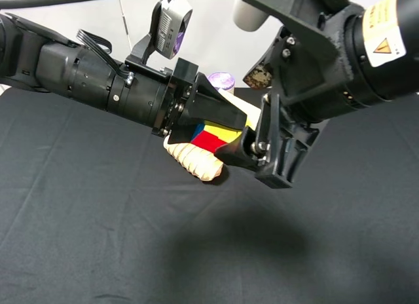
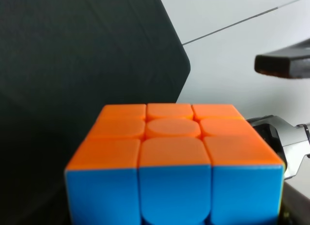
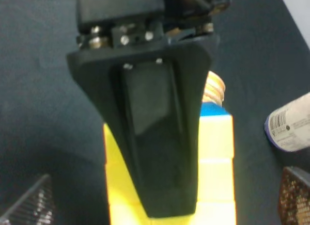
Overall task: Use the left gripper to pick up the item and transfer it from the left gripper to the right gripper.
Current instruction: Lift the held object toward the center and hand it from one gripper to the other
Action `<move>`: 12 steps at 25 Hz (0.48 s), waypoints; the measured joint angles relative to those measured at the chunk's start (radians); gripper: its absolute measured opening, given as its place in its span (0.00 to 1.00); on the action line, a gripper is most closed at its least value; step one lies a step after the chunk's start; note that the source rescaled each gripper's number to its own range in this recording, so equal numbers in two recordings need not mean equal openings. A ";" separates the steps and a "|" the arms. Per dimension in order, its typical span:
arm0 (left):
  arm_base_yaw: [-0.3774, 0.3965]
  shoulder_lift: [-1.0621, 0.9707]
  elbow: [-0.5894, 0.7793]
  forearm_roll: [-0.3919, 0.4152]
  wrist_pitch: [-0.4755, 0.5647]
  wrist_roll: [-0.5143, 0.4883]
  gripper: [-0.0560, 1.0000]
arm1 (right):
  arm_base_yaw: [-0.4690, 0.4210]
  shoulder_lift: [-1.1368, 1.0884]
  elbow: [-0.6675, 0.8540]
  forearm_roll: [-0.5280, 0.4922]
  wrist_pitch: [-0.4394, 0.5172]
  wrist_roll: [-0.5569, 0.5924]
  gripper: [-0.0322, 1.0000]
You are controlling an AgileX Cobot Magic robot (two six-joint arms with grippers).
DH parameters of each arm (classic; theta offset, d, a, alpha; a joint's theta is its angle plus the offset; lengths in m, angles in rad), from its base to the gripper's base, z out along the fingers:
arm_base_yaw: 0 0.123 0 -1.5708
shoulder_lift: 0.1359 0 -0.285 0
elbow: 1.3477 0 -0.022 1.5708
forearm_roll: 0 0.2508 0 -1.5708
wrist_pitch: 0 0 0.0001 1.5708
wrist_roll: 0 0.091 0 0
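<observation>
Cloth [image 1: 85, 219], black and creased, lies under everything. Farthest left of the cube, the slim left arm [image 1: 85, 75] reaches in almost level, with a silver-grey camera module [image 1: 171, 25] standing on its wrist. At the arm's end the left gripper [image 1: 229, 124] is clamped on the cube [image 1: 211, 139], which hangs clear above the cloth. The high view shows blue, yellow and red squares below the black fingers. The left wrist view is filled by the cube [image 2: 174, 162], with an orange face on top and a blue face toward the lens. In the right wrist view, one black finger [image 3: 155, 137] of the left gripper lies flat across the cube's yellow face [image 3: 218, 157]. Just below the cube in the high view, a ribbed tan roll [image 1: 195, 161] lies on the cloth. Whether roll and cube touch cannot be told. Beyond the cube, a purple-lidded can [image 1: 221, 81] stands farther back on the cloth. Right of the cube, the right gripper [image 1: 249, 143] is spread wide, with its fingers reaching to either side of the cube. The left wrist view shows one dark fingertip [image 2: 283, 65] and a silvery camera module well apart beside the cube's right edge, but contact with the cube cannot be made out. Farthest right, the bulky right arm [image 1: 340, 61] slants in from above and carries a white label [image 1: 383, 45] with a yellow warning triangle.
</observation>
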 joint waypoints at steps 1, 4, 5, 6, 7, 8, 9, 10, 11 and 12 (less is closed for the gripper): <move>0.000 0.000 0.000 0.000 0.000 0.000 0.05 | 0.000 0.009 -0.004 -0.001 -0.010 0.000 1.00; 0.000 0.000 0.000 -0.001 0.000 0.000 0.05 | 0.000 0.043 -0.010 -0.001 -0.029 0.000 1.00; 0.000 0.000 0.000 -0.001 0.000 0.000 0.05 | 0.000 0.058 -0.011 -0.001 -0.032 0.000 1.00; 0.000 0.000 0.000 -0.001 0.000 0.000 0.05 | 0.000 0.072 -0.011 -0.001 -0.035 0.000 1.00; 0.000 0.000 0.000 -0.001 0.000 0.000 0.05 | 0.000 0.083 -0.011 -0.001 -0.036 0.000 1.00; 0.000 0.000 0.000 -0.001 0.000 0.000 0.05 | 0.000 0.107 -0.011 -0.001 -0.041 0.001 1.00; 0.000 0.000 0.000 -0.001 0.000 0.000 0.05 | 0.000 0.117 -0.011 -0.001 -0.045 0.006 1.00; 0.000 0.000 0.000 -0.001 0.000 0.000 0.05 | 0.000 0.124 -0.011 -0.001 -0.048 0.009 1.00; 0.000 0.000 0.000 -0.001 0.000 0.000 0.05 | 0.000 0.124 -0.011 -0.001 -0.048 0.009 1.00; 0.000 0.000 0.000 -0.001 0.000 0.000 0.05 | 0.000 0.131 -0.011 -0.001 -0.054 0.012 1.00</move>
